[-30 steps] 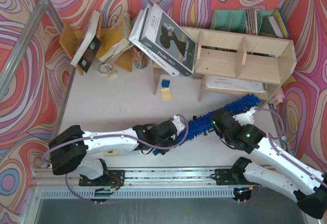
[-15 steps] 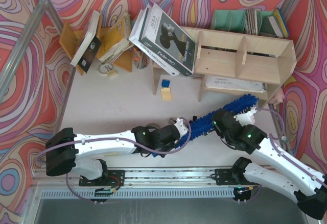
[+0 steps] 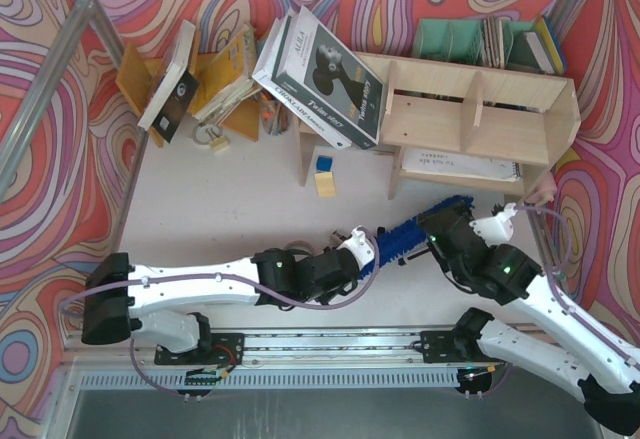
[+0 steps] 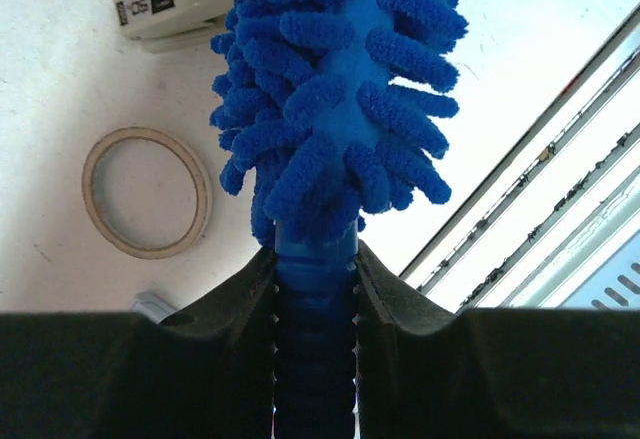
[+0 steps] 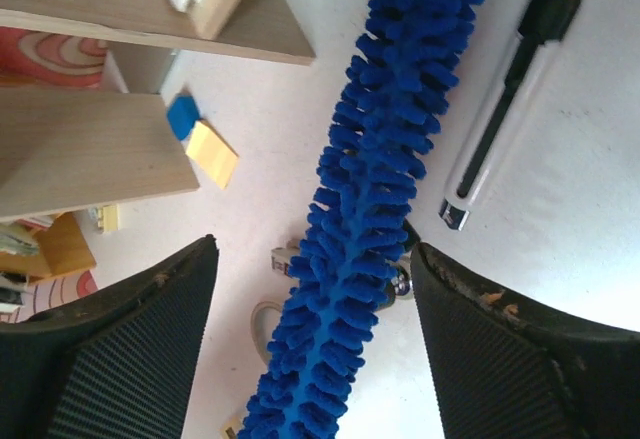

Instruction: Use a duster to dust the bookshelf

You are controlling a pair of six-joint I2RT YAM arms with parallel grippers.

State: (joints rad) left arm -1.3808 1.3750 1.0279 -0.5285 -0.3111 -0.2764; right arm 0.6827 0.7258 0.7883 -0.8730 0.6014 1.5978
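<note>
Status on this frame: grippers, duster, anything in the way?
Left gripper shut on duster handle. Right gripper open, straddling the fluff. Its tip near bookshelf front; utility knife lies alongside.

We see two arms, the left arm (image 3: 190,281) and the right arm (image 3: 560,309), each with smooth white shells between bulky black joints. Thin purple-grey cables (image 3: 300,305) loop along them. A small green light (image 3: 508,267) shows on the right one. Its black fingers (image 5: 110,359) carry fine ribbing. Both bases (image 3: 212,347) are black.
</note>
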